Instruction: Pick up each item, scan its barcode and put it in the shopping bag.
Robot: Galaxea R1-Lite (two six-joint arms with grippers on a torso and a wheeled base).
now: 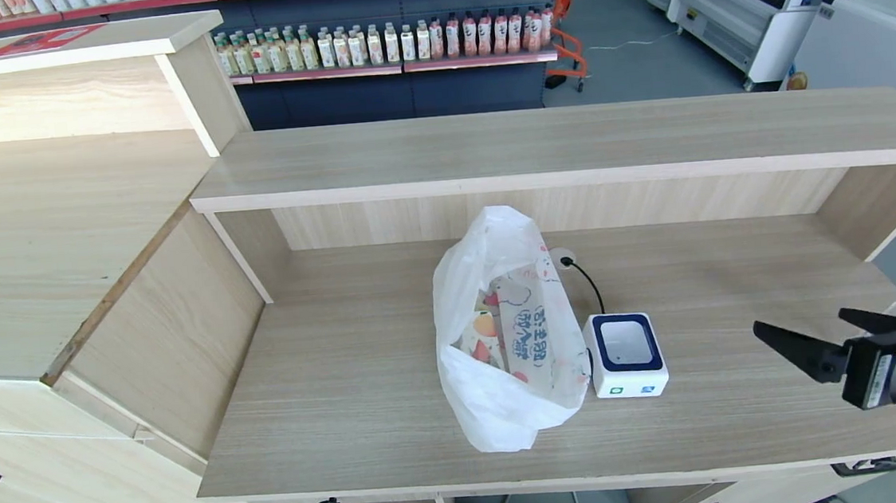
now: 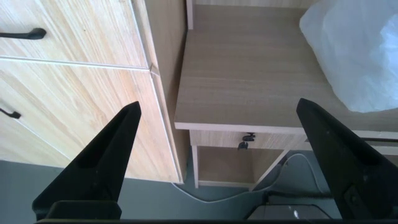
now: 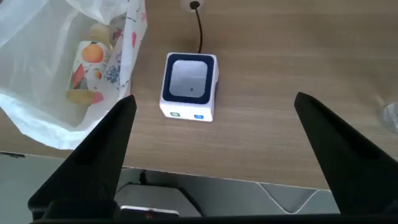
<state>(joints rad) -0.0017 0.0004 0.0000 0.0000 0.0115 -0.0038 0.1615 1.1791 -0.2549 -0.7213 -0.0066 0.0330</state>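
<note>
A white plastic shopping bag lies on the wooden counter with printed packages inside it. Right beside it sits a white barcode scanner with a dark window and a black cable. In the right wrist view the bag holds a fruit-printed carton, and the scanner stands next to it. My right gripper hovers open above the counter's right front part, empty. My left gripper is open and empty, off the counter's left front corner, with the bag farther off.
A raised wooden shelf runs along the counter's back. A taller cabinet with drawers stands to the left. A clear bottle stands at the counter's right end. Store shelves with bottles stand behind.
</note>
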